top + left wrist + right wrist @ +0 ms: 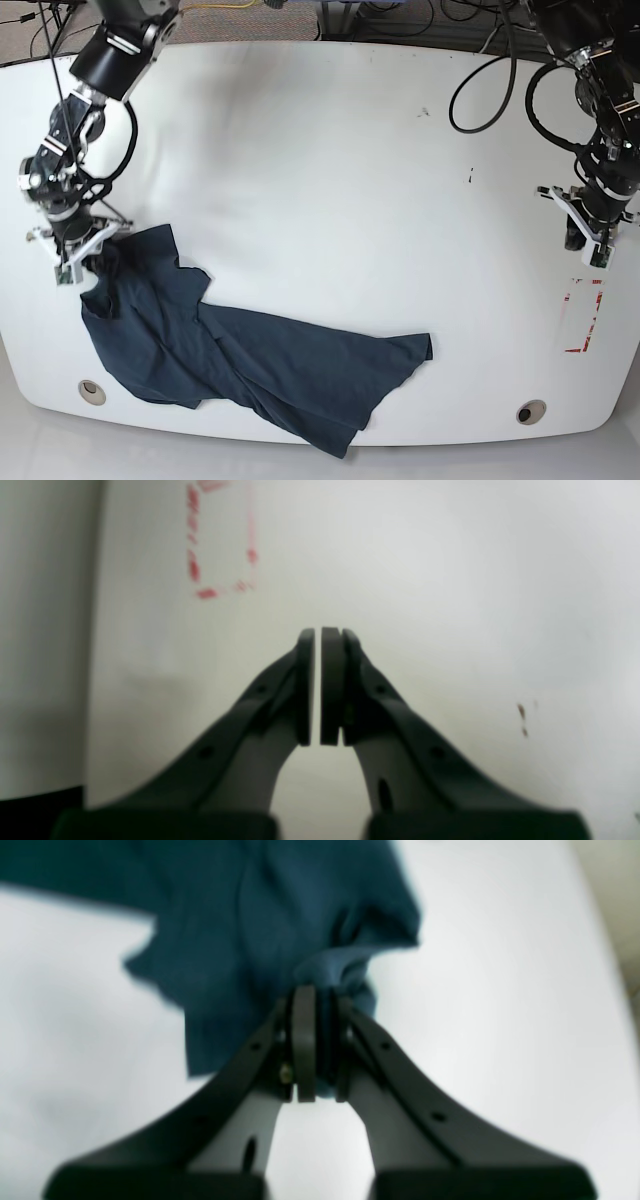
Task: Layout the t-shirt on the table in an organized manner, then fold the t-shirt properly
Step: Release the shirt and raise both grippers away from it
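While the base view looks down on a glossy white table (330, 160), its marking is a worn red rectangular outline (577, 350), between 3 and 4 o'clock; the left wrist view shows that outline at 11 o'clock, its strokes broken and faded in parts.

In the base view, the left arm (598, 120) reaches in from 2 o'clock, bent, with black cables (484, 126) looping beside it. Its gripper, the left gripper (319, 635), points down toward the table at 3 o'clock, above the red outline in that view. Its two dark fingers are clenched together, with only a thin slit between them.

The right arm (85, 125) comes in from 10 o'clock and slants down to the right gripper (322, 1000) at 9 o'clock. This pincer is grasping a bunched edge of the t-shirt (260, 350), the cloth squeezed between its fingertips.

The t-shirt is dark navy, creased and unevenly spread. From the right gripper at 9 o'clock it sweeps through 7 o'clock, comes to a point at 6, and ends in a squared corner between 4 and 5. Round grommets sit in the table at 8 o'clock (91, 392) and 4 o'clock (531, 412).
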You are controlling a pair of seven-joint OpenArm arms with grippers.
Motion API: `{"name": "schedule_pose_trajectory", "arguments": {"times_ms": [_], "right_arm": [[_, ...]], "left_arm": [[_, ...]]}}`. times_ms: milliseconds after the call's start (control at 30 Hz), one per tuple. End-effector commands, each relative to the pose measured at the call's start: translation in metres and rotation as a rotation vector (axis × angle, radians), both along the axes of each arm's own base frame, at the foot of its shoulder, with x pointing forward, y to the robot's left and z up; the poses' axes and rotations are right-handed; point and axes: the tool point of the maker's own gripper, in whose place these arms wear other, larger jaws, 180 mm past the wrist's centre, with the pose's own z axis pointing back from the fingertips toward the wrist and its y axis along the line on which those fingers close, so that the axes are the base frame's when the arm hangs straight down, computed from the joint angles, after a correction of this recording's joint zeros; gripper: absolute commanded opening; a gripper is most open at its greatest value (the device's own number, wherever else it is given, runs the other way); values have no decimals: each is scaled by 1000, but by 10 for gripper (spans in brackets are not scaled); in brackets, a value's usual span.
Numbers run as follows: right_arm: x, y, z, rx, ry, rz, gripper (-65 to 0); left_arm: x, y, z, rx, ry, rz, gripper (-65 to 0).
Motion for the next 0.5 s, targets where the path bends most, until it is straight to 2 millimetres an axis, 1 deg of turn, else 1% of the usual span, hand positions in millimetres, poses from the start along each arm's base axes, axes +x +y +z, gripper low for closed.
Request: {"name": "schedule_pose_trajectory", "arguments": {"times_ms": [0,100,200,233,300,333,367,433,467], "right_arm": [[-7,4,11,10,-71,8,-648],[-19,11,0,23,-61,13,-648],[-23,16,-1,25,-63,17,-648],[-24,18,0,26,-64,18,-648],[-23,20,2,22,-71,20,-648],[-23,22,3,24,-77,21,-648],[-22,23,5,23,-82,22,-648],[-22,24,10,14,-92,24,-648],[-22,25,11,15,-96,25,-648]], "left_arm": [[3,-5,10,0,-54,-27,-649],[4,-19,5,-34,-68,-50,-646],[9,-33,1,-66,-78,-68,-640],[14,-40,-1,-82,-80,-81,-628],[26,-52,2,-102,-92,-106,-582],[39,-60,4,-123,-103,-117,-526],[46,-64,4,-132,-103,-127,-483],[61,-73,1,-165,-99,-140,-357],[66,-75,0,-180,-96,-139,-310]]}}
